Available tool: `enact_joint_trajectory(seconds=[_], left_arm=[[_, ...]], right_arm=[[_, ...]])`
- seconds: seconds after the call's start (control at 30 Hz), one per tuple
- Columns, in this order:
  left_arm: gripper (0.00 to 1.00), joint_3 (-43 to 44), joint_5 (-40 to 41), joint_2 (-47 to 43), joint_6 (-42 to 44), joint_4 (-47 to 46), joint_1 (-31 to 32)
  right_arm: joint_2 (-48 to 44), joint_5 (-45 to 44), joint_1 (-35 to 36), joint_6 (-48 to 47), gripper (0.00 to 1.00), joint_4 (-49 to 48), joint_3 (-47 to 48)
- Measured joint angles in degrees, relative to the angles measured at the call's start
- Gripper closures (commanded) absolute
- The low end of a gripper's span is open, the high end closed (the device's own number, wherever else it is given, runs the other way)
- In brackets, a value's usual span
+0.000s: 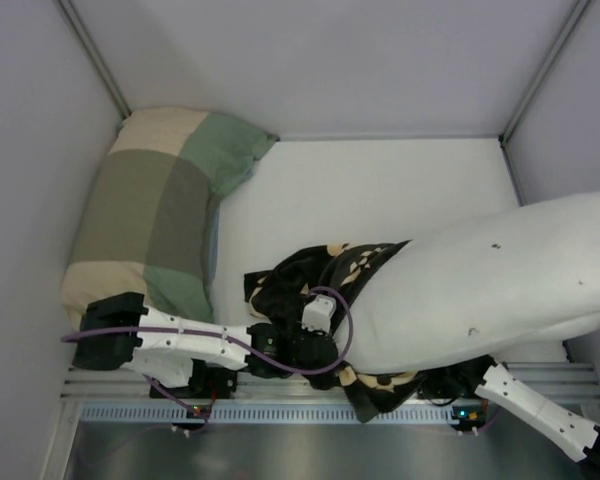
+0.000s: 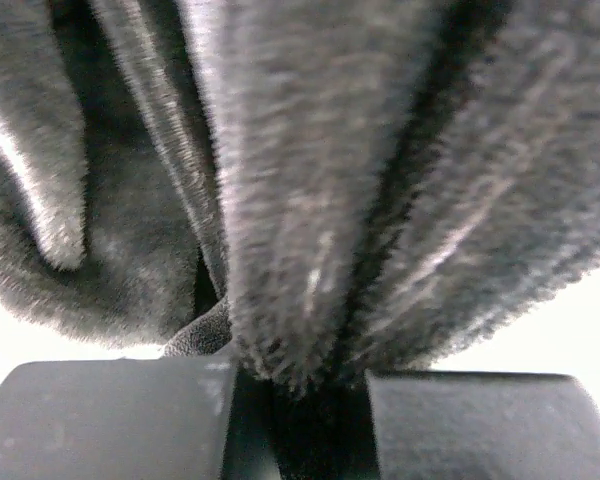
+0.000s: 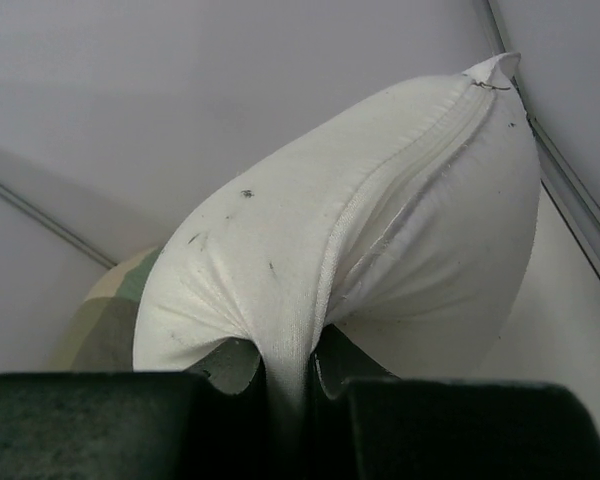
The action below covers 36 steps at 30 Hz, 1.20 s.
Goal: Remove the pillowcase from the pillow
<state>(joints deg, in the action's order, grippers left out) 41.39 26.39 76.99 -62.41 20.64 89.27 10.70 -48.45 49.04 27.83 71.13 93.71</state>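
The white pillow (image 1: pixel 500 290) slants up over the right of the table, most of it bare. The black pillowcase (image 1: pixel 325 272) with tan motifs is bunched round its left end and hangs over the front edge. My left gripper (image 1: pixel 280 348) is shut on a fold of the pillowcase (image 2: pixel 300 250), which fills the left wrist view. My right gripper (image 1: pixel 450 378) is high up at the pillow's right end, shut on a pinch of the pillow's seam (image 3: pixel 290 350); the pillow (image 3: pixel 380 230) rises above its fingers.
A green, beige and olive patchwork pillow (image 1: pixel 150 210) lies at the back left against the wall. Walls with metal frame posts (image 1: pixel 90 50) close in the white table (image 1: pixel 380 190) on three sides. A metal rail (image 1: pixel 280 410) runs along the near edge.
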Motion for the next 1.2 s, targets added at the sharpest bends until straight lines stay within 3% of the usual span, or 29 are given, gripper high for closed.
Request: enact_joint_trajectory(seconds=[0.43,0.83,1.2], left_arm=[[1.0,-6.75,1.55,-9.14,-7.54,4.52,-1.44],[1.0,-6.56,5.01,-10.19,-13.42,14.97,-3.23],[1.0,-6.05,9.75,-21.59,-20.39,24.98,-4.13]], right_arm=[[8.26,0.59,0.76,-9.81,1.0,-6.34,16.94],[12.07,-1.51,3.43,-13.77,1.0,-15.67,22.16],[24.98,2.6,5.11,-19.41,1.0,-25.83,28.02]])
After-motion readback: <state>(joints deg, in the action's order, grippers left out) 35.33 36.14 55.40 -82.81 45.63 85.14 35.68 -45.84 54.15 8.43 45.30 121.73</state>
